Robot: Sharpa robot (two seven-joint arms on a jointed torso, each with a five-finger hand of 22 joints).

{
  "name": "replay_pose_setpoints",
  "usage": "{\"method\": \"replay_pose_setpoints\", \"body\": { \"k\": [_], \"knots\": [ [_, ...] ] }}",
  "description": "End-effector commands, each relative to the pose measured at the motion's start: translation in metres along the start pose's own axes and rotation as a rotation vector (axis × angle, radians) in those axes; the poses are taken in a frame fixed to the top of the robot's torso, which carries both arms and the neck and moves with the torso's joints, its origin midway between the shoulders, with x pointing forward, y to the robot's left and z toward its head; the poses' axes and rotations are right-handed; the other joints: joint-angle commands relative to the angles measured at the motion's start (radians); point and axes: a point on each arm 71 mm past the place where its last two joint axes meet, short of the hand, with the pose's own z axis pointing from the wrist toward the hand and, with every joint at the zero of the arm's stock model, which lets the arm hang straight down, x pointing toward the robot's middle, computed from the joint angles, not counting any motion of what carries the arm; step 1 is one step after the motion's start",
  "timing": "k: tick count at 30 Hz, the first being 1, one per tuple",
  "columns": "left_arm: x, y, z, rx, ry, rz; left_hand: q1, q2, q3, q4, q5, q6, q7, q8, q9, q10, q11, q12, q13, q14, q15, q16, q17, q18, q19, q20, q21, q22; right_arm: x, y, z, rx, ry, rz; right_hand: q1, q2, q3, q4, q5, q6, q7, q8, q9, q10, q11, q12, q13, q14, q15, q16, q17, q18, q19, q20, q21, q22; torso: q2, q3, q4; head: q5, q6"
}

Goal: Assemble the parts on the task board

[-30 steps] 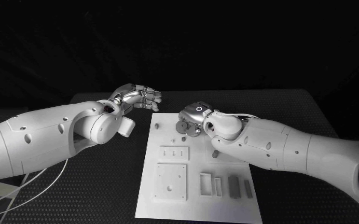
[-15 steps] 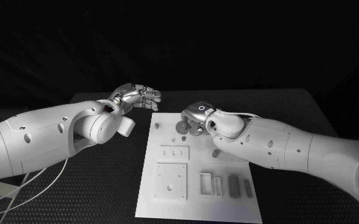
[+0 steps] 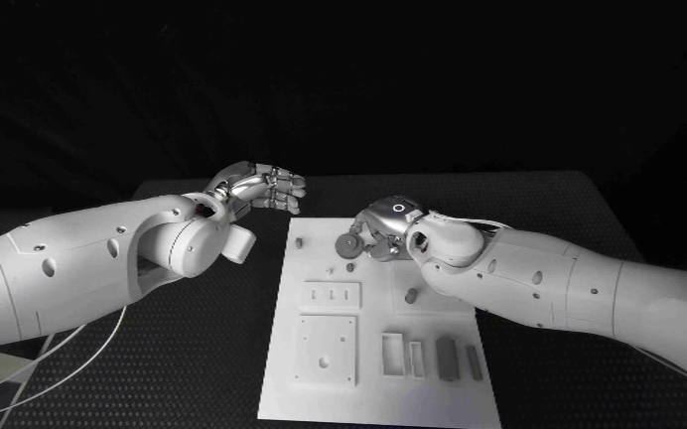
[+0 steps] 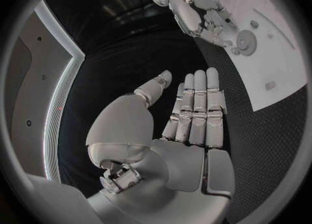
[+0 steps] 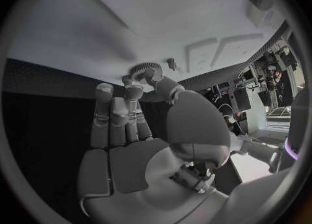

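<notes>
The white task board (image 3: 430, 399) lies in the middle of the black table. At its far end my right hand (image 3: 384, 232) is letting go of a small toothed gear (image 3: 346, 243) that lies on the board. The right wrist view shows the gear (image 5: 144, 70) at the fingertips (image 5: 133, 90), close to a short peg (image 5: 171, 63) on the board (image 5: 130, 16). My left hand (image 3: 265, 189) hovers off the board's far left corner, fingers straight and side by side, holding nothing. In the left wrist view that hand (image 4: 195, 115) faces the right hand (image 4: 195, 13) and the gear (image 4: 246, 41).
Small pegs (image 3: 301, 241) stand near the board's far left edge, and a dark peg (image 3: 412, 295) stands mid-board. A square plate (image 3: 327, 347), slotted blocks (image 3: 394, 350) and two grey bars (image 3: 448, 357) sit at the near end. Thin white cables (image 3: 86, 350) run under my left arm.
My right wrist has shifted slightly to the right and turned, while the gear it is letting go of stays at nearly the same spot on the board. The left hand has not moved.
</notes>
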Motion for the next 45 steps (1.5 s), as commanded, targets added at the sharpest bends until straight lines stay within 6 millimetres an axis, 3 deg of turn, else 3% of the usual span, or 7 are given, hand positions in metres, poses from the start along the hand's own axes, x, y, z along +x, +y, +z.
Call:
{"method": "replay_pose_setpoints", "body": {
  "k": [1, 12, 20, 29, 34, 41, 45],
  "knots": [
    [-0.001, -0.002, 0.000, 0.014, -0.001, 0.003, -0.006, 0.000, -0.001, 0.004, -0.003, -0.005, 0.004, -0.003, -0.001, 0.006, 0.000, -0.005, 0.001, 0.008, -0.002, -0.004, 0.001, 0.017, 0.001, -0.006, -0.004, 0.002, -0.014, -0.002, -0.005, -0.015, -0.083, 0.074, 0.008, -0.002, -0.001, 0.005, 0.003, 0.015, 0.005, 0.005, 0.001, 0.001, 0.001, 0.004, 0.001, 0.001, 0.003, 0.000, 0.001, 0.013, 0.001, 0.001, -0.003, 0.014, -0.001, -0.0002, -0.0011, -0.001, 0.001],
    [-0.007, -0.001, 0.000, 0.015, -0.008, 0.005, -0.006, 0.002, -0.001, 0.004, -0.003, 0.004, 0.000, 0.003, 0.000, 0.020, -0.006, -0.001, 0.006, 0.011, -0.002, -0.010, 0.009, 0.017, 0.003, -0.007, -0.006, 0.004, -0.054, -0.050, -0.042, 0.000, -0.098, 0.281, 0.012, -0.015, -0.005, 0.001, 0.003, 0.031, 0.001, 0.015, 0.004, 0.003, -0.003, 0.007, 0.001, 0.003, -0.001, 0.001, 0.001, 0.013, 0.002, 0.000, -0.003, 0.015, -0.005, 0.0010, -0.0080, -0.008, 0.011],
    [-0.012, 0.000, 0.004, 0.016, -0.020, 0.010, -0.006, 0.002, -0.001, 0.004, -0.003, 0.005, -0.001, 0.003, 0.000, 0.022, -0.007, -0.001, 0.007, 0.011, -0.002, -0.011, 0.010, 0.017, 0.003, -0.007, -0.007, 0.004, -0.053, -0.093, -0.076, 0.066, -0.076, 0.352, 0.018, -0.025, -0.008, -0.006, 0.003, 0.031, 0.003, 0.016, 0.004, -0.004, -0.001, 0.006, 0.000, -0.003, 0.000, -0.002, 0.001, 0.013, -0.006, 0.002, -0.006, 0.015, -0.014, 0.0049, -0.0212, -0.010, 0.013],
    [-0.013, 0.000, 0.006, 0.016, -0.022, 0.011, -0.006, 0.001, -0.002, 0.004, -0.003, 0.005, -0.001, 0.003, 0.000, 0.022, -0.007, -0.001, 0.007, 0.011, -0.002, -0.013, 0.011, 0.017, 0.003, -0.007, -0.007, 0.004, -0.044, -0.134, -0.106, 0.153, -0.055, 0.355, 0.017, -0.034, -0.011, -0.008, 0.003, 0.032, 0.003, 0.017, 0.004, -0.007, -0.001, 0.006, 0.000, -0.006, 0.001, -0.001, 0.002, 0.013, -0.008, 0.003, -0.007, 0.016, -0.016, 0.0098, -0.0238, -0.014, 0.016],
    [-0.015, 0.001, 0.005, 0.016, -0.025, 0.012, -0.006, 0.001, -0.002, 0.004, -0.003, 0.005, -0.001, 0.003, 0.000, 0.022, -0.007, -0.002, 0.007, 0.011, -0.002, -0.013, 0.012, 0.017, 0.003, -0.007, -0.007, 0.005, -0.034, -0.140, -0.112, 0.175, -0.041, 0.356, 0.016, -0.036, -0.011, -0.007, 0.003, 0.032, 0.003, 0.017, 0.004, -0.007, -0.001, 0.007, 0.000, -0.007, 0.001, -0.001, 0.002, 0.013, -0.008, 0.004, -0.007, 0.016, -0.016, 0.0073, -0.0268, -0.018, 0.016],
    [-0.014, 0.001, 0.005, 0.016, -0.021, 0.011, -0.006, 0.001, -0.002, 0.004, -0.003, 0.005, -0.001, 0.003, -0.001, 0.022, -0.007, -0.002, 0.007, 0.011, -0.002, -0.014, 0.012, 0.017, 0.003, -0.007, -0.007, 0.005, -0.014, -0.138, -0.113, 0.184, -0.012, 0.368, 0.014, -0.044, -0.013, -0.004, 0.003, 0.026, 0.005, 0.014, 0.002, -0.009, 0.001, 0.008, 0.000, -0.009, 0.002, -0.001, 0.002, 0.013, -0.010, 0.005, -0.007, 0.016, -0.014, 0.0116, -0.0291, -0.025, 0.017],
    [-0.014, 0.001, 0.005, 0.014, -0.021, 0.010, -0.007, 0.001, -0.002, 0.004, -0.003, 0.005, -0.001, 0.003, -0.001, 0.022, -0.007, -0.002, 0.007, 0.011, -0.002, -0.014, 0.012, 0.017, 0.003, -0.007, -0.008, 0.005, -0.002, -0.137, -0.114, 0.193, 0.007, 0.375, 0.012, -0.051, -0.014, 0.001, 0.003, 0.015, 0.008, 0.008, -0.001, -0.012, 0.004, 0.008, 0.000, -0.012, 0.005, -0.001, 0.003, 0.013, -0.011, 0.007, -0.008, 0.016, -0.014, 0.0098, -0.0247, -0.029, 0.013]
  ]
}}
